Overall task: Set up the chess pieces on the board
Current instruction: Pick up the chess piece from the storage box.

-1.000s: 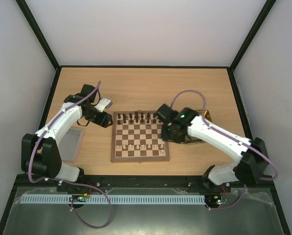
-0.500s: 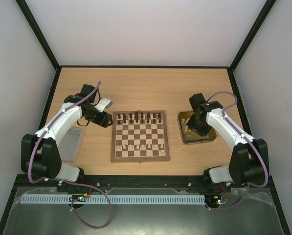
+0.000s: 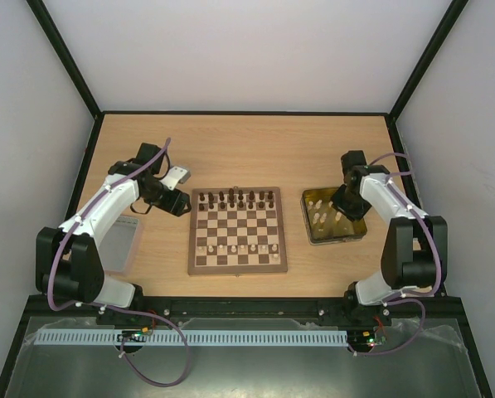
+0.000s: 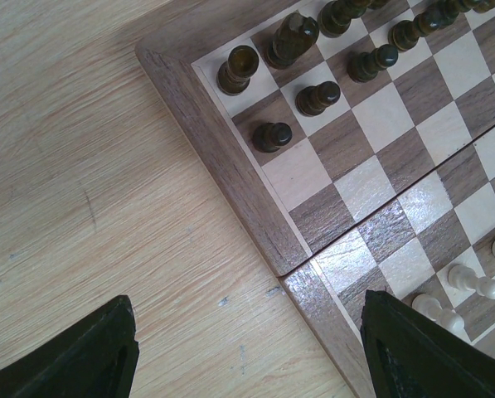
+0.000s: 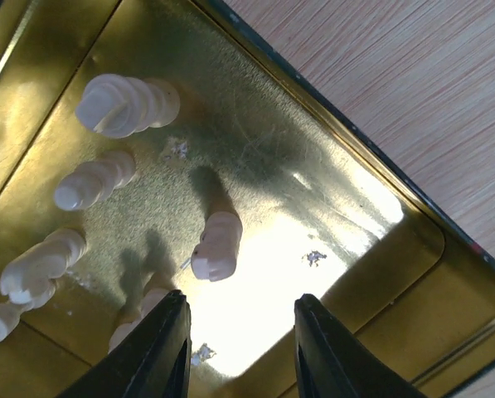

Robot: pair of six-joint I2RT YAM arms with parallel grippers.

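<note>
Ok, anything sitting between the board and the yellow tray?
Nothing. In the top view, only a strip of bare table separates the board from the tray.

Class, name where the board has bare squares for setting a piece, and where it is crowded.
Bare: the middle rows of the board, between dark pieces and cream pieces. Crowded: the far rows and the tray.

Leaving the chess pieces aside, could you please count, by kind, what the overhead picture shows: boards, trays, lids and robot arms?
board: 1
yellow tray: 1
grey lid: 1
robot arms: 2, the left arm and the right arm
Total: 5
</note>
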